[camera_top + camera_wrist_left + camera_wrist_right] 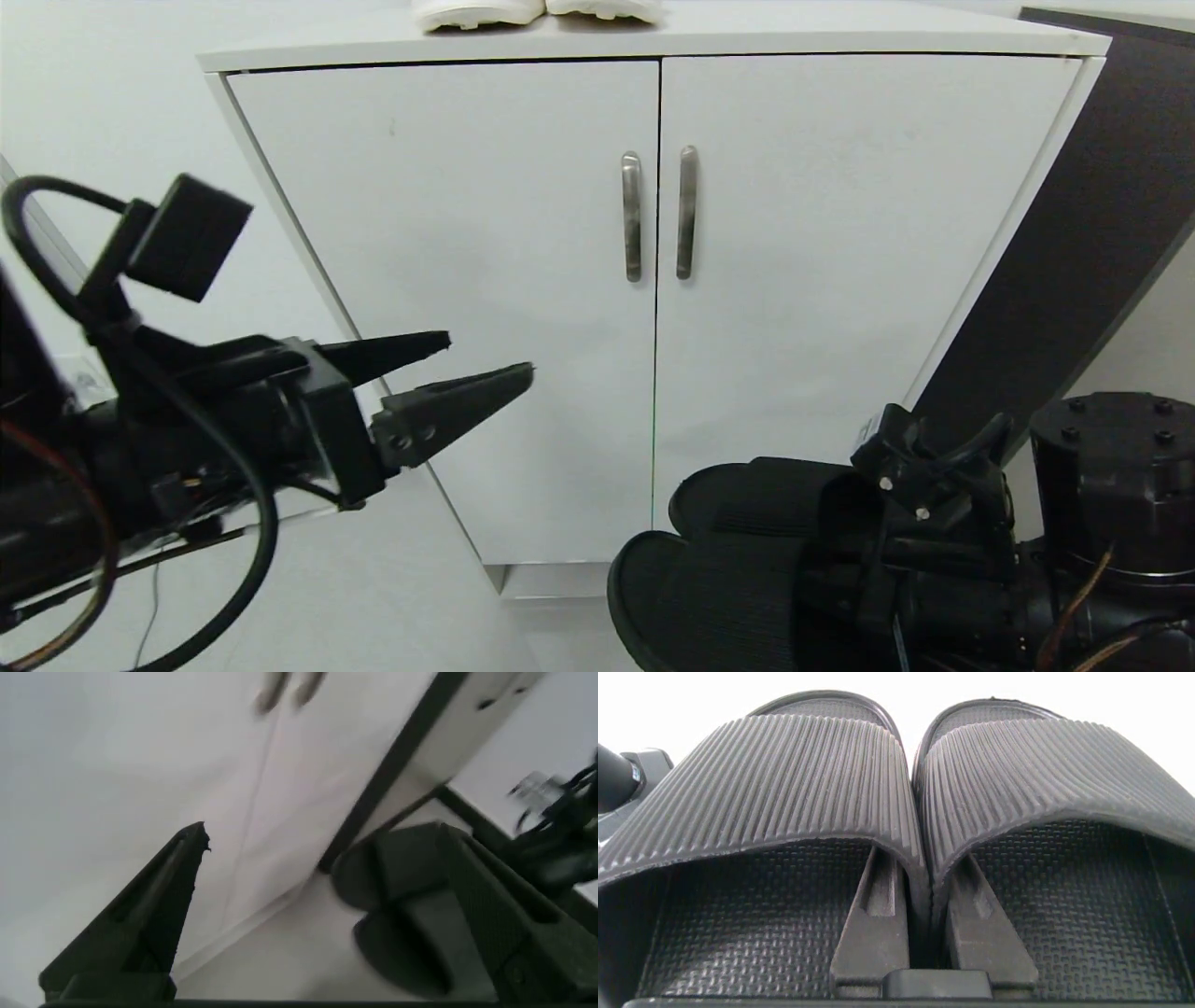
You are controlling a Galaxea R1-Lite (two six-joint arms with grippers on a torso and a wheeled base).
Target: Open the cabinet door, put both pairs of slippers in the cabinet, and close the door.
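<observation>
1. The left gripper [490,357] hangs low in front of the cabinet [280,62], jaws spread and empty.
2. Both doors are shut, so opening is the step in hand. I judge that gripper must rise and close around the left handle [632,217], just beside the right handle [687,213], then pull outward.
3. The white slippers [478,11] sit on the cabinet top.
4. The right gripper [923,896] is clamped on the black slippers [738,551], one finger inside each, held low before the right door [840,233].
5. Pale floor [392,607] below; white wall [112,93] left, dark panel [1074,233] right.
</observation>
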